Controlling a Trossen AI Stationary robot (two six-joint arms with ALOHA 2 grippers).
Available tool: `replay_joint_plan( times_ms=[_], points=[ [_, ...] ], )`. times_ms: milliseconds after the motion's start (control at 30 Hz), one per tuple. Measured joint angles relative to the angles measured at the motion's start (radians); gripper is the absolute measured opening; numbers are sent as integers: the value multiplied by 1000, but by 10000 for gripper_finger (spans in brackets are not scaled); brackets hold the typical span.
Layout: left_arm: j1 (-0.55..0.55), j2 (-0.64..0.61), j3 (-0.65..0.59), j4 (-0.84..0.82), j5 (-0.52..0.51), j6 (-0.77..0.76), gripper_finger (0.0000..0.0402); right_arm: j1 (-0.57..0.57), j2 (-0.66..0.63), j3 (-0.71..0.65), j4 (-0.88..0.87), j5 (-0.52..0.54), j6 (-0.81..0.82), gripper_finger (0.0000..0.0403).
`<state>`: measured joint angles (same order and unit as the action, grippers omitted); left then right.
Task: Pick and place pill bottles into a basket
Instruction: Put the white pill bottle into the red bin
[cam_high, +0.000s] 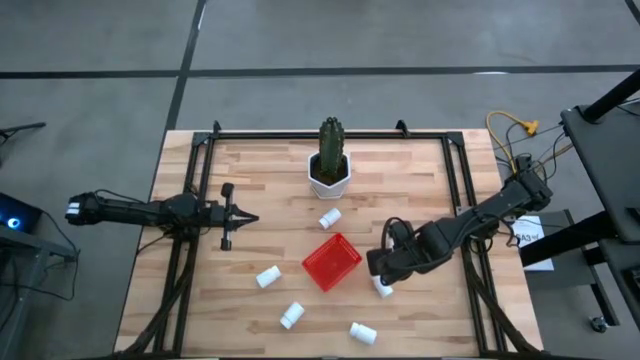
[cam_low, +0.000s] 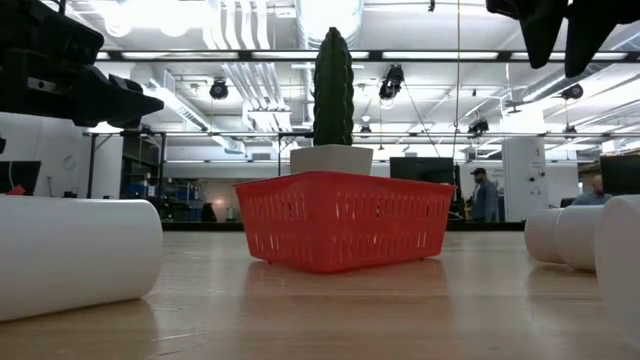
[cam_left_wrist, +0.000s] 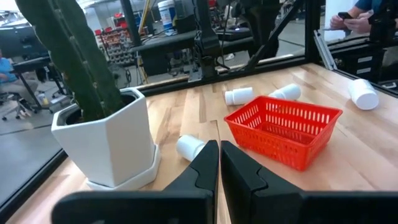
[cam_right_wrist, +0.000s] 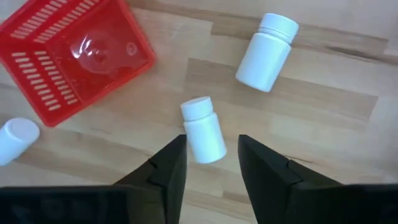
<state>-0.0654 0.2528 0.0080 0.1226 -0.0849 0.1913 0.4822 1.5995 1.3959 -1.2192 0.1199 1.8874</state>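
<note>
Nearest us, our right gripper (cam_right_wrist: 211, 168) hangs with its jaws parted astride a small white cylindrical pill bottle (cam_right_wrist: 203, 130) lying on the wooden table (cam_right_wrist: 323, 130). We should lower squarely and close across its body. Beyond sits the empty square red plastic basket (cam_right_wrist: 74, 53). Our left gripper (cam_high: 232, 217) waits closed.

On the worktop (cam_high: 400, 170) I count five bottles (cam_high: 330, 217) (cam_high: 267, 277) (cam_high: 291, 316) (cam_high: 363, 333) (cam_high: 383, 288), one red basket (cam_high: 332, 262), one potted cactus (cam_high: 330, 160), and two arms, each ending in a gripper (cam_high: 250, 218) (cam_high: 380, 275).
</note>
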Motion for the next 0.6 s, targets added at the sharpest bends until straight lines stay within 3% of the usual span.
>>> replay_joint_plan(
  times_ms=[400, 600],
  points=[
    [0, 0, 0, 0, 0, -1, 0, 0, -1, -3, 8, -18, 52, 140],
    [0, 0, 0, 0, 0, -1, 0, 0, 4, -10, 12, -23, 95, 166]
  ],
)
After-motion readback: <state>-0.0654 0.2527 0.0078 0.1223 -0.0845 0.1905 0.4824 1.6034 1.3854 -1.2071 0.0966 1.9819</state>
